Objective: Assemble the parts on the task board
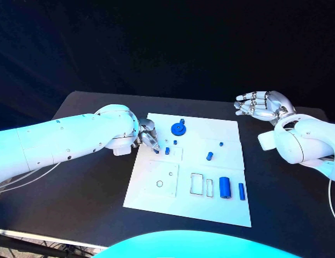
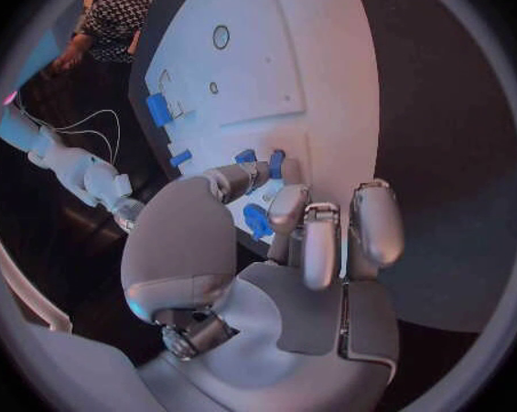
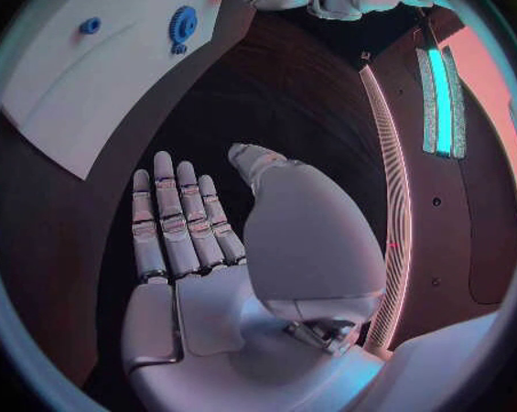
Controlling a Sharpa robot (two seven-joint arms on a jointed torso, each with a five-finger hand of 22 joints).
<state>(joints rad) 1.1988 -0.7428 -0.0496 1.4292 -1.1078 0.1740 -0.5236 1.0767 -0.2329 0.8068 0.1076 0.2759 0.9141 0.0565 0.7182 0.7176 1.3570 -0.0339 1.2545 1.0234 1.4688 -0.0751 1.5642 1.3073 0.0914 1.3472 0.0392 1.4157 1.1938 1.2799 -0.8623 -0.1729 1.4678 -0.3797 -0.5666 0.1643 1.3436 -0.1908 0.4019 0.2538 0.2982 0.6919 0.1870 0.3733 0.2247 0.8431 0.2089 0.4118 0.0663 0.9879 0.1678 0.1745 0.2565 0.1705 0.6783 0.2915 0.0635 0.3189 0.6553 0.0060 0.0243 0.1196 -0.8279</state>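
Observation:
The white task board lies mid-table. On it are a blue gear, a small blue peg, a large blue cylinder and a thinner one. My left hand hangs over the board's left edge, its fingertips pointing down by a short blue piece. A blue piece shows between thumb and finger; I cannot tell whether it is held. My right hand hovers past the board's far right corner, fingers loosely curled and close together, holding nothing.
The board has a round hole and rectangular slots in its near half. Bare black table surrounds the board. A white cable trails under my left arm.

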